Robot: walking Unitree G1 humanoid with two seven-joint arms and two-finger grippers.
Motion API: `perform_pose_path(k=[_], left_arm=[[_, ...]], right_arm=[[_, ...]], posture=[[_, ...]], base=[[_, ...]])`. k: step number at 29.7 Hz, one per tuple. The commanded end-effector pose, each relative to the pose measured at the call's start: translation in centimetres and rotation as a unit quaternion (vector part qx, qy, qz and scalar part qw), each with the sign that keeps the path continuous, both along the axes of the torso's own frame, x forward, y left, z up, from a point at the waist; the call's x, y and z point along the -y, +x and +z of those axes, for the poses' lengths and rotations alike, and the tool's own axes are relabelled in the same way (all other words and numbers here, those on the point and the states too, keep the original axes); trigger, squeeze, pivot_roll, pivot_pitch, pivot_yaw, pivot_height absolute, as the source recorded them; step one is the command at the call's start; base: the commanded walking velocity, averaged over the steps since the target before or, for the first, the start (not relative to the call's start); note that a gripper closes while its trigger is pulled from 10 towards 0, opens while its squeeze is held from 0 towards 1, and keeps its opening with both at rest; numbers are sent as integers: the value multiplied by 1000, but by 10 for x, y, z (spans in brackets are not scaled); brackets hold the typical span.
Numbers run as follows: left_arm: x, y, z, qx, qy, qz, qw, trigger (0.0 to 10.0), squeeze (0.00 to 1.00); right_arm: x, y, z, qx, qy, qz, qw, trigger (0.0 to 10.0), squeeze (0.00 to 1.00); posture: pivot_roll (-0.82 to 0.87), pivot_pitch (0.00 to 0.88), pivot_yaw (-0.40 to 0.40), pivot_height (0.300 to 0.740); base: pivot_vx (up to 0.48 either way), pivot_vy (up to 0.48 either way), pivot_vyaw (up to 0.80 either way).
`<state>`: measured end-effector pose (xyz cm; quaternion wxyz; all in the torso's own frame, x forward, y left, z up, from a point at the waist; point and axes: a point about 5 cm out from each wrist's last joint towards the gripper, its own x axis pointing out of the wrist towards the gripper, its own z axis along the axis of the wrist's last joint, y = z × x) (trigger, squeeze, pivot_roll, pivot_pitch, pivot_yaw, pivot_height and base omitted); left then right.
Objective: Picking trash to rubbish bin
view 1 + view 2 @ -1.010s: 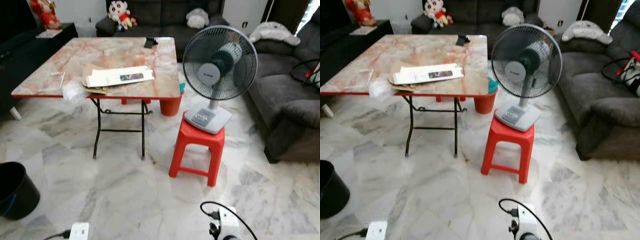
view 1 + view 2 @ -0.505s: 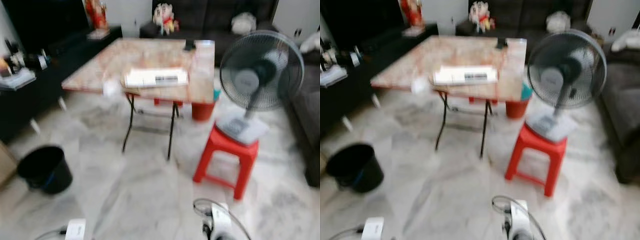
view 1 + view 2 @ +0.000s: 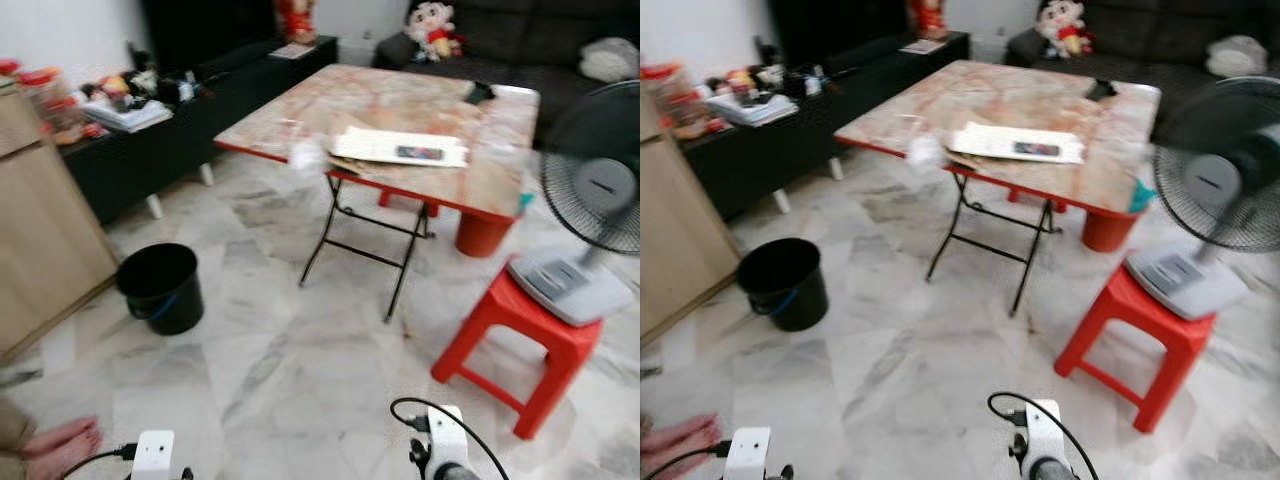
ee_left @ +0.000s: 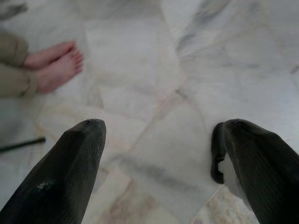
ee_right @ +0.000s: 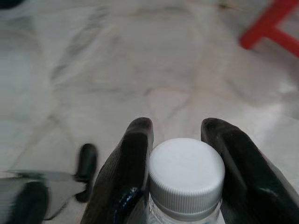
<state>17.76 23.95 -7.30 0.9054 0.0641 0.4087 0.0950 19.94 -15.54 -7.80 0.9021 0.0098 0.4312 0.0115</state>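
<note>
Trouble, if it comes, will come on the walk to the black bucket [image 3: 160, 288], which stands on the marble floor [image 3: 300, 380] off to your left, near the wooden cabinet [image 3: 40, 230]. Your right gripper [image 5: 183, 177] has its jaws closed on the neck of a clear bottle [image 5: 186, 175], one black finger on each side just under the white cap. That is a narrow hold on a smooth, round part, so I judge a hard step or a quick turn could let the bottle twist or slide down out of the grip.

A person's bare feet [image 4: 55, 65] rest on the floor close to your left gripper [image 4: 163, 154], whose jaws stand wide apart with nothing between them. Swing that arm carelessly while turning toward the bucket and you could brush them. The folding table [image 3: 400, 110] legs and the red stool [image 3: 520, 340] carrying the fan [image 3: 595, 200] sit ahead and to your right, so turning left keeps you away from them.

The bottle's long axis runs along the fingers, cap end pointing back toward the wrist; its body below the neck is hidden, so its length cannot be judged.
</note>
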Motion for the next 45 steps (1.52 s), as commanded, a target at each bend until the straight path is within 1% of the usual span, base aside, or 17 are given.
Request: perform_pose_path(k=[1, 9, 21, 24, 28, 29, 33, 35, 38, 40, 41, 45], left_arm=[[1, -1, -1, -3, 4, -5, 1000, 10000, 0], [2, -3, -2, -3, 6, -3, 1000, 10000, 0], [1, -2, -1, -1, 9, -1, 1000, 10000, 0], [1, -2, -1, 4, 10, 1, 1000, 10000, 0], [1, -1, 0, 5, 11, 2, 1000, 10000, 0], [1, 0, 0, 6, 12, 1, 1000, 10000, 0], [1, 2, 1, 6, 13, -4, 1000, 10000, 0], [1, 4, 2, 7, 14, -11, 1000, 10000, 0], [1, 6, 3, 8, 15, -13, 1000, 10000, 0], [-1, 14, 8, 16, 19, -20, 999, 10000, 0], [-2, 21, 11, 22, 22, -25, 999, 10000, 0], [-3, 31, 17, 32, 24, -31, 999, 10000, 0]], right_arm=[[3, 0, 0, 2, -4, 1, 1000, 10000, 0], [2, -4, -2, -3, -5, 8, 1000, 10000, 0], [1, -3, -1, 1, 1, 6, 1000, 10000, 0], [0, -1, 0, 10, 19, -11, 1000, 10000, 0], [-2, 1, 1, 14, 25, -10, 1000, 10000, 0], [-3, 3, 2, 21, 33, -13, 999, 10000, 0], [-4, 5, 4, 26, 32, -19, 999, 10000, 0], [-4, 7, 5, 30, 35, -24, 999, 10000, 0], [-4, 8, 6, 33, 37, -27, 998, 10000, 0], [-4, 9, 6, 36, 41, -38, 998, 10000, 0], [-4, 9, 6, 38, 43, -48, 997, 10000, 0], [-2, 8, 6, 41, 49, -66, 996, 10000, 0]], posture=[[-26, 0, 20, 740], [-25, 0, 17, 740], [-27, 0, 16, 740], [-30, 0, 15, 740], [-28, 0, 15, 740], [-27, 0, 17, 740], [-37, 0, 33, 740], [-47, 0, 49, 740], [-47, 0, 49, 740], [-59, 0, 79, 740], [-61, 0, 83, 740], [-71, 0, 97, 740]], base=[[0, 0, 794], [0, 0, 794], [0, 0, 794], [0, 0, 0], [0, 0, 0], [270, 0, 0], [274, 0, 0], [272, 0, 0], [274, 0, 0], [274, 0, 0], [274, 0, 0], [275, 0, 0]])
